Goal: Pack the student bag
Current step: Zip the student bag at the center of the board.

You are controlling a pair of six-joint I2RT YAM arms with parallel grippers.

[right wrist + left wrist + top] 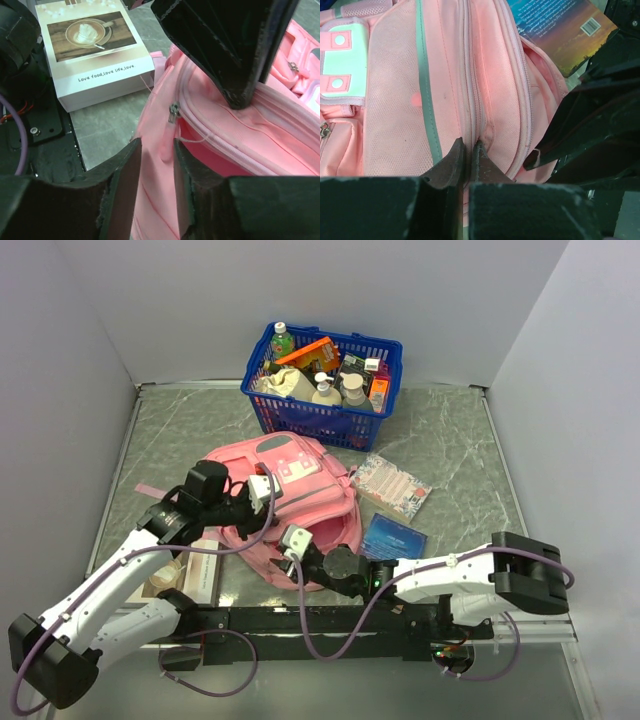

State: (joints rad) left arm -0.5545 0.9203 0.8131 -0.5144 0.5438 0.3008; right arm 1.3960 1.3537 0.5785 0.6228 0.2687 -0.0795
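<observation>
The pink student bag (292, 490) lies in the middle of the table, its white patch (342, 62) facing up. My left gripper (262, 490) is shut, pinching the bag's fabric along a zip seam (470, 146). My right gripper (296, 543) is at the bag's near edge. Its jaws (157, 150) stand a little apart on either side of the pink zip pull (169, 142), which hangs from a metal slider (174, 111) without being clamped. The zip beside it is partly open. The left gripper's fingers (240, 55) show above in the right wrist view.
A blue basket (322, 380) full of bottles and boxes stands at the back. A floral case (392, 485) and a blue book (393, 537) lie right of the bag. A coffee-picture box (200, 565) lies to its left, near my right gripper (95, 50).
</observation>
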